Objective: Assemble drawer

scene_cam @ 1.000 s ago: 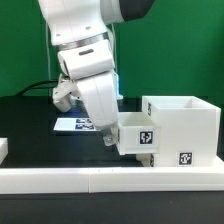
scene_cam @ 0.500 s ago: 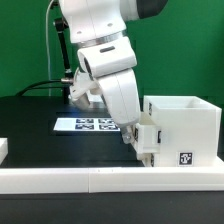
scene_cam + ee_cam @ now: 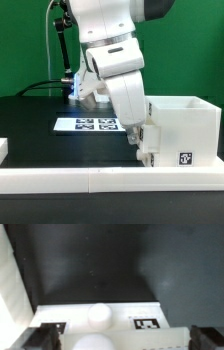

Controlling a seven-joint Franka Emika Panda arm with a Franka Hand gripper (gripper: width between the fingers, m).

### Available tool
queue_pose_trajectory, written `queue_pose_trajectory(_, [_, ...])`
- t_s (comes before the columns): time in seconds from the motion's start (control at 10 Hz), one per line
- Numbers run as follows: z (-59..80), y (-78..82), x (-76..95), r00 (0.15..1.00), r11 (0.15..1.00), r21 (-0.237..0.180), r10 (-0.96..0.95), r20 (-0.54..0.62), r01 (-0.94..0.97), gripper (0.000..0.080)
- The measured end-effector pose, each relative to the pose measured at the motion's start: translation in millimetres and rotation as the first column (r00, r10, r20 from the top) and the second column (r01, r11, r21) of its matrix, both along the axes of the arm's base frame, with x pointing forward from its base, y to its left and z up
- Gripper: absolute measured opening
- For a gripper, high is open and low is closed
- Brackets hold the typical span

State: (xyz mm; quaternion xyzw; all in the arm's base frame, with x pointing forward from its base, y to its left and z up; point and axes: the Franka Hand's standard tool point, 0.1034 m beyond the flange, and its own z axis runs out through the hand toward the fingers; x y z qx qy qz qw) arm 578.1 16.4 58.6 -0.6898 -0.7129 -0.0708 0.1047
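The drawer's tall white housing (image 3: 185,125) stands at the exterior view's right, a square tag on its side. A smaller white tray (image 3: 151,140) is in its open side, only its front sticking out. My gripper (image 3: 141,138) is right at that front. In the wrist view the gripper (image 3: 125,339) is open, with dark fingers (image 3: 44,338) on either side of a white tray front with a rounded knob (image 3: 94,343). Beyond it lies another white front (image 3: 125,314) with a knob and a tag (image 3: 147,323).
A long low white border wall (image 3: 100,180) runs along the table's near edge, also seen in the wrist view (image 3: 10,274). The marker board (image 3: 88,124) lies on the black table behind the arm. A small white piece (image 3: 3,148) sits at the exterior view's left edge.
The arm has moved toward the exterior view's right, and the tray has slid with it further into the housing. The jaws have stayed wide.
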Motion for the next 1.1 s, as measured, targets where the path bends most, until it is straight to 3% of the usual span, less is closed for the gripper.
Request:
queue_pose_trajectory(0.4, [4.0,6.6,4.2,1.000,0.999,-0.054,-0.002,-0.013,0.002,0.0648])
queue_pose_trajectory(1.1, [-0.8,13.2,3.4,1.000,0.998,-0.052,-0.019,-0.021,0.017,0.0648])
